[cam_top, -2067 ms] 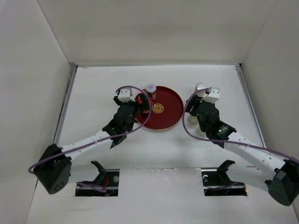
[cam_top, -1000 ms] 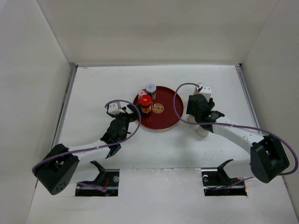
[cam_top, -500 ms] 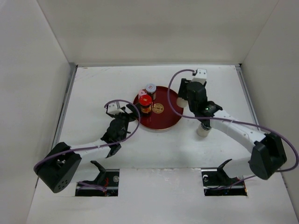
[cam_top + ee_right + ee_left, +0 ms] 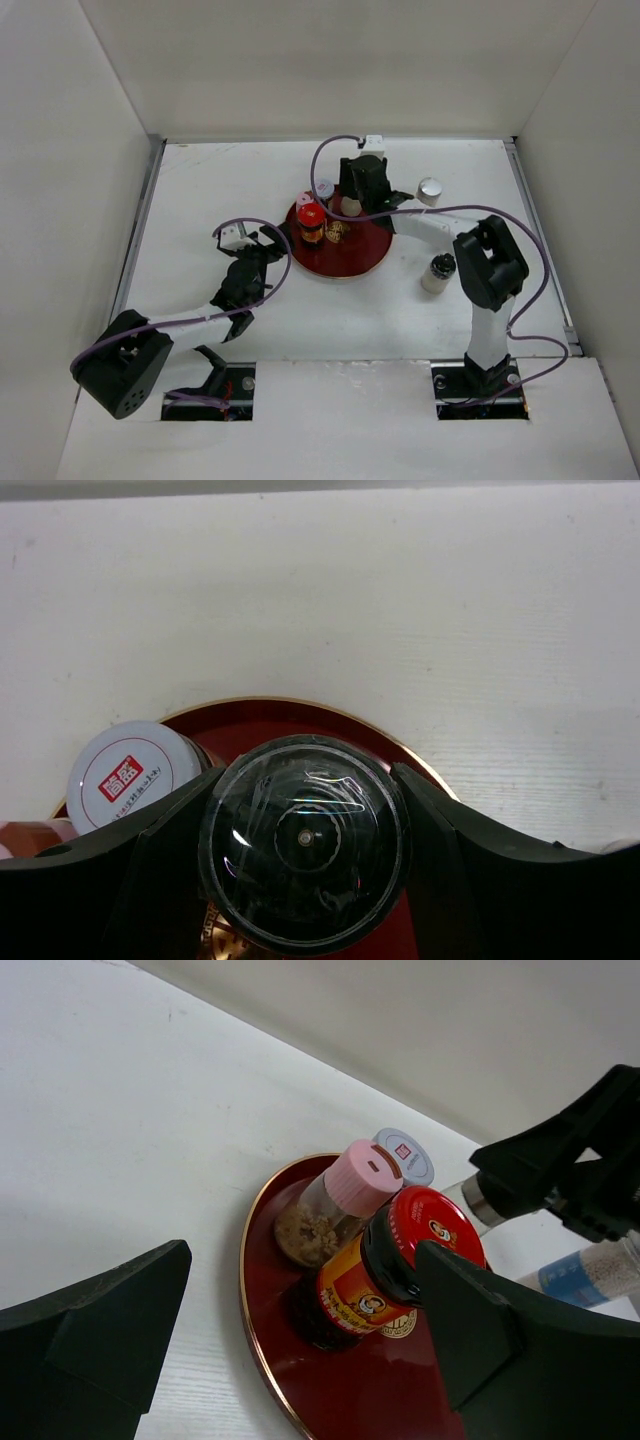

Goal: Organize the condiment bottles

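A round red tray (image 4: 365, 255) holds a red-lidded dark jar (image 4: 311, 222), a pink-capped shaker (image 4: 304, 200) and a white-lidded jar (image 4: 324, 187). My right gripper (image 4: 352, 205) reaches down over the tray's far part. It is shut on a bottle with a dark clear cap (image 4: 303, 843), one finger on each side of the cap. In the left wrist view a pale bottle with a blue band (image 4: 590, 1270) shows under that gripper. My left gripper (image 4: 272, 243) is open and empty, left of the tray, facing the red-lidded jar (image 4: 400, 1260).
A silver-lidded shaker (image 4: 430, 190) stands on the table right of the tray. A dark-capped white bottle (image 4: 437, 272) stands further forward on the right. White walls close the table on three sides. The right arm arches across the table's right half.
My right gripper has swung left from the table's right side to over the tray, carrying the bottle and uncovering the silver-lidded shaker. My left gripper has drawn back from the tray and stayed open.
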